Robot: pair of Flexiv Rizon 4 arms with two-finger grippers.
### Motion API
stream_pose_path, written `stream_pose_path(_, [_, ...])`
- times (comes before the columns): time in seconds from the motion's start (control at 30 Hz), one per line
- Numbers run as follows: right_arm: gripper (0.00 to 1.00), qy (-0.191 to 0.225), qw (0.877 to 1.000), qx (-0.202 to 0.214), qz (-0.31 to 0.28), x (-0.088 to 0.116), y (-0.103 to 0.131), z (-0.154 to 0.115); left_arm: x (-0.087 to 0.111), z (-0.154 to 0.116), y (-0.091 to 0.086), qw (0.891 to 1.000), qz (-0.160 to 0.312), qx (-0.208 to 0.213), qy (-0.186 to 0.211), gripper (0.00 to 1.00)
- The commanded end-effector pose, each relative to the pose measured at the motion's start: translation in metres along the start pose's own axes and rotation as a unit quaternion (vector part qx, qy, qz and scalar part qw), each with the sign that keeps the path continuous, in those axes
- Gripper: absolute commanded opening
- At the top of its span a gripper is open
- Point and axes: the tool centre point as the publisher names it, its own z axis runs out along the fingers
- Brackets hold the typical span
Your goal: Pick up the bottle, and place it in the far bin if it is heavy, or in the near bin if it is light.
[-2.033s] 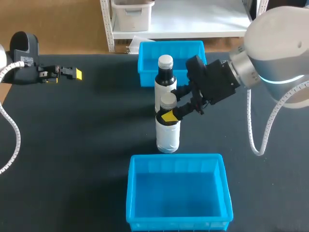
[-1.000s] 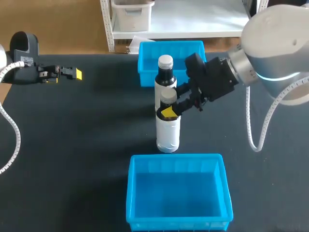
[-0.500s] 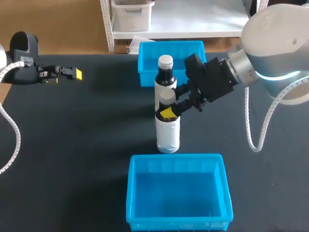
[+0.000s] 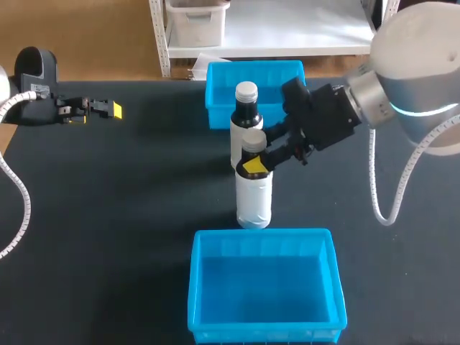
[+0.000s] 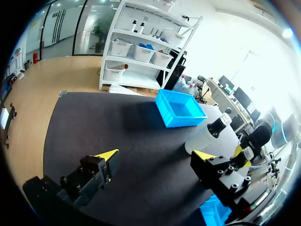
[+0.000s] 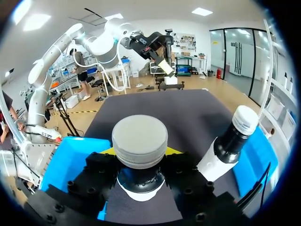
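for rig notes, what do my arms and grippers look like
The right arm has a rounded light grey shell, a cyan ring and a white ribbed cable. The left arm is black at the wrist, with a like cable. The right gripper and left gripper are black, blocky, yellow-tipped.

Front bottle (image 4: 254,198): white body, dark neck, grey cap, upright between the bins with its neck clamped in the right tool (image 4: 255,161). Its base is just short of the near bin (image 4: 198,287); can't tell if it touches the counter (image 4: 129,215). Rear bottle (image 4: 246,108): white body, dark shoulder, pale cap, upright directly behind the front bottle and just in front of the far bin (image 4: 215,115). Both bins are blue, rectangular and open-topped, in line with the bottles.
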Motion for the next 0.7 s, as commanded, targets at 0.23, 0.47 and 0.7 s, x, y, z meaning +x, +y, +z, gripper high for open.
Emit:
stream_pose_path(0.23, [0.00,0.000,1.000,0.008,-0.009,-0.015,0.005,-0.028,0.000,0.000,0.000,1.000,0.000,0.000,0.000,1.00])
stream_pose_path(0.47, [0.00,0.004,1.000,0.014,-0.011,-0.023,0.005,-0.047,0.000,0.000,0.000,1.000,0.000,0.000,0.000,1.00])
stream_pose_path(0.7, [0.00,0.013,0.999,0.026,-0.017,-0.031,0.004,-0.070,0.000,0.000,0.000,1.000,0.000,0.000,0.000,1.00])
